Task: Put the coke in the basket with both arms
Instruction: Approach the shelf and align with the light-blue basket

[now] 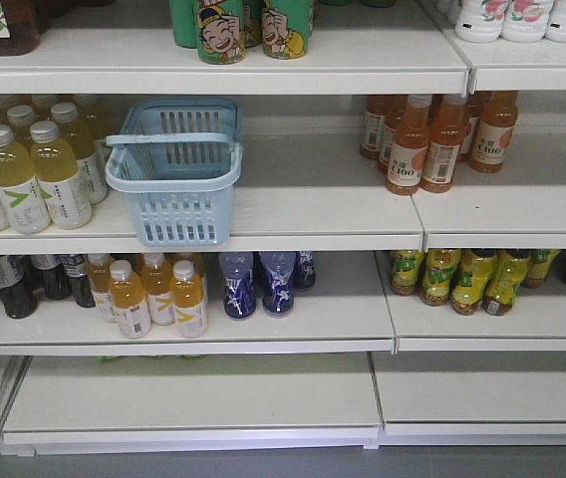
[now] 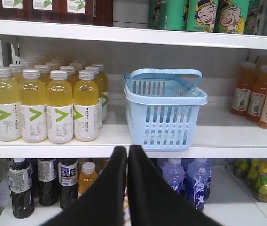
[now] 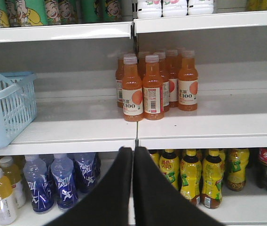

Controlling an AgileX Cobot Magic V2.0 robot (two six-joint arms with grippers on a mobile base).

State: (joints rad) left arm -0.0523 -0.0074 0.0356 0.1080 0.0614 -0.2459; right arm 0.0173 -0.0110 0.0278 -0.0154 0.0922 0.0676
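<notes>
Both pinched together and empty, the left gripper (image 2: 127, 184) and right gripper (image 3: 133, 184) should first find the coke, seen here at the far right, then spread before reaching

My front camera faced the shelves (image 1: 303, 214) from farthest back; both nearer wrist cameras shared the basket (image 2: 164, 122), at nine o'clock in the right's (image 3: 4, 113).
</notes>
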